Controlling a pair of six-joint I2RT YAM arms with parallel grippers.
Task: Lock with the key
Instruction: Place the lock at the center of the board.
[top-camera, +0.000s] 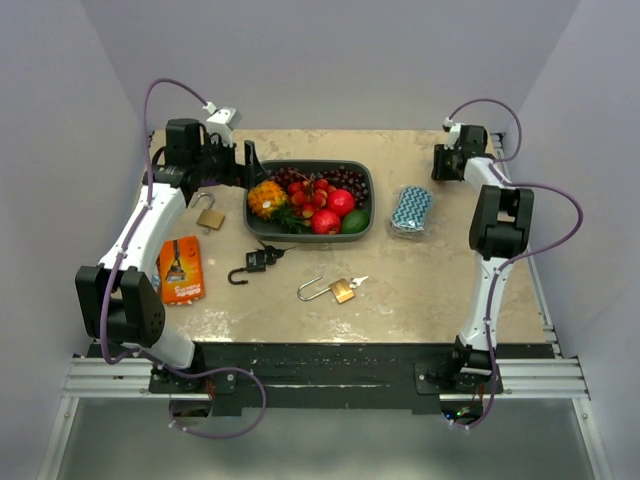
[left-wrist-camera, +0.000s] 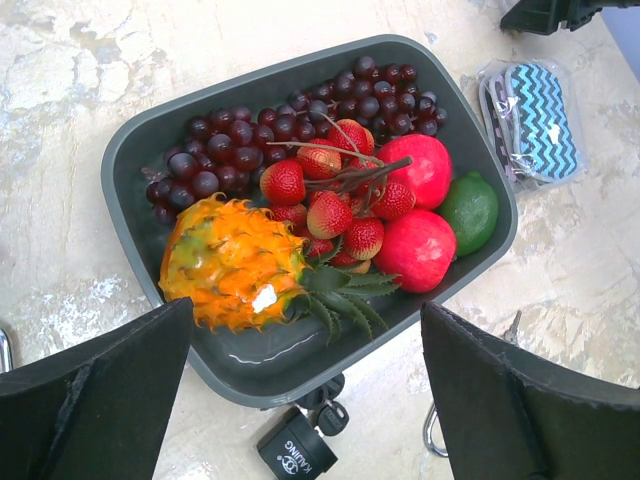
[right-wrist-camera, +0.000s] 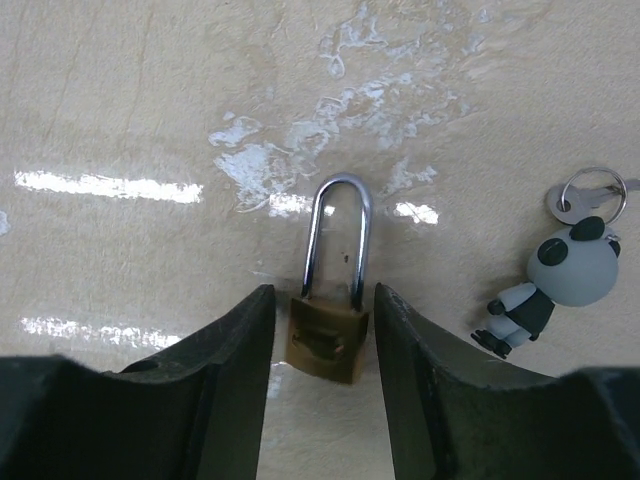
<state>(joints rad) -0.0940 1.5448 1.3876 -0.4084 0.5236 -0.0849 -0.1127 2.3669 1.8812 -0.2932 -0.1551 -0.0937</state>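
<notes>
A small brass padlock (right-wrist-camera: 328, 340) lies flat on the table, both legs of its silver shackle in the body. My right gripper (right-wrist-camera: 325, 330) is open, one finger on each side of the lock body with a thin gap at each. A key on a panda keyring (right-wrist-camera: 565, 275) lies to its right. My right gripper (top-camera: 447, 160) is at the far right, and the arm hides that lock from the top view. My left gripper (left-wrist-camera: 305, 310) is wide open over the tray's back left corner. Three other padlocks lie on the table: a black padlock (top-camera: 255, 262), a brass padlock (top-camera: 338, 290) with a key (top-camera: 358, 281), and another brass padlock (top-camera: 210, 215).
A grey tray (top-camera: 366, 205) of fake fruit stands at the centre back. A blue zigzag pouch (top-camera: 411, 210) lies to its right and an orange packet (top-camera: 180, 270) at the left. White walls close in the table.
</notes>
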